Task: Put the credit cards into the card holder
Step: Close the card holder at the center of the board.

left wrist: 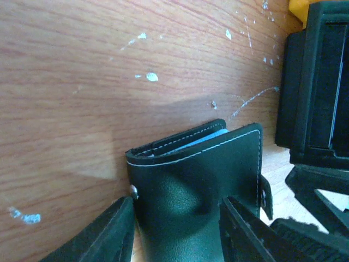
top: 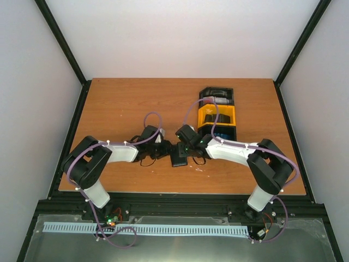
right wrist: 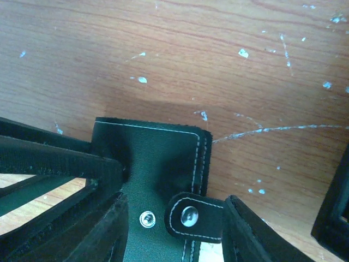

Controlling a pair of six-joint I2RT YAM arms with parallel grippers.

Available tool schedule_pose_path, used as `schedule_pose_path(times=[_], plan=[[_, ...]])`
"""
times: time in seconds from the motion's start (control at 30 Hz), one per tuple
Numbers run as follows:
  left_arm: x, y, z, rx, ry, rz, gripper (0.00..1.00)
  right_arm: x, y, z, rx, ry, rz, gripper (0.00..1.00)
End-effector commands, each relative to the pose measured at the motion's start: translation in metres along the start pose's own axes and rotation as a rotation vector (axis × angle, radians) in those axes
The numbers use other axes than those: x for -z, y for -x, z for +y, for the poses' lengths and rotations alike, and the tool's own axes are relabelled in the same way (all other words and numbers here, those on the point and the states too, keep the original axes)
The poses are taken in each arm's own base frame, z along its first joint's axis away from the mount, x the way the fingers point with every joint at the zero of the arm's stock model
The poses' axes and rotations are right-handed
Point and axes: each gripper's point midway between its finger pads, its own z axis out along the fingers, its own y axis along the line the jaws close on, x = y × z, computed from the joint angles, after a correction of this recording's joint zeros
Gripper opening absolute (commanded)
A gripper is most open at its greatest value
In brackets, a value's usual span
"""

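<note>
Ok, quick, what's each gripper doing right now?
Left gripper: closing on the card holder, around its sides.
Right gripper: closing on the same card holder, at its tab end.

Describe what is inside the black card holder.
The edge of a light blue card shows between the folded leather flaps of the card holder. The leather covers the rest of it, and any other cards inside.

Soft, even light from above; counter (left wrist: 82, 65) grain is sharp in both wrist views, a faint shadow spreads beyond the card holder (left wrist: 196, 185), near foreground dark and blurred
</note>
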Motion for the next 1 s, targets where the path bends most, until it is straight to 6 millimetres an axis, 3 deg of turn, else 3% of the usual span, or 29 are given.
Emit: schedule_pose_path(times=[0.0, 0.27, 0.43, 0.63, 0.87, 0.97], plan=[[-0.003, -0.059, 0.098, 0.137, 0.367, 0.157, 0.45, -0.005, -0.002, -0.002, 0.031, -0.033, 0.048, 0.47], [-0.002, -0.066, 0.116, 0.165, 0.442, 0.168, 0.42, -0.011, -0.005, -0.012, 0.057, -0.137, 0.093, 0.40], [-0.002, -0.068, 0.117, 0.166, 0.439, 0.172, 0.42, -0.009, -0.002, -0.014, 0.056, -0.169, 0.089, 0.34], [-0.003, -0.068, 0.118, 0.162, 0.438, 0.170, 0.42, -0.006, 0.000, -0.013, 0.045, -0.164, 0.083, 0.16], [-0.003, -0.067, 0.118, 0.156, 0.436, 0.170, 0.42, -0.003, -0.002, -0.018, 0.042, -0.187, 0.084, 0.14], [-0.003, -0.067, 0.116, 0.155, 0.429, 0.169, 0.42, 0.001, 0.000, -0.017, 0.037, -0.180, 0.078, 0.09]])
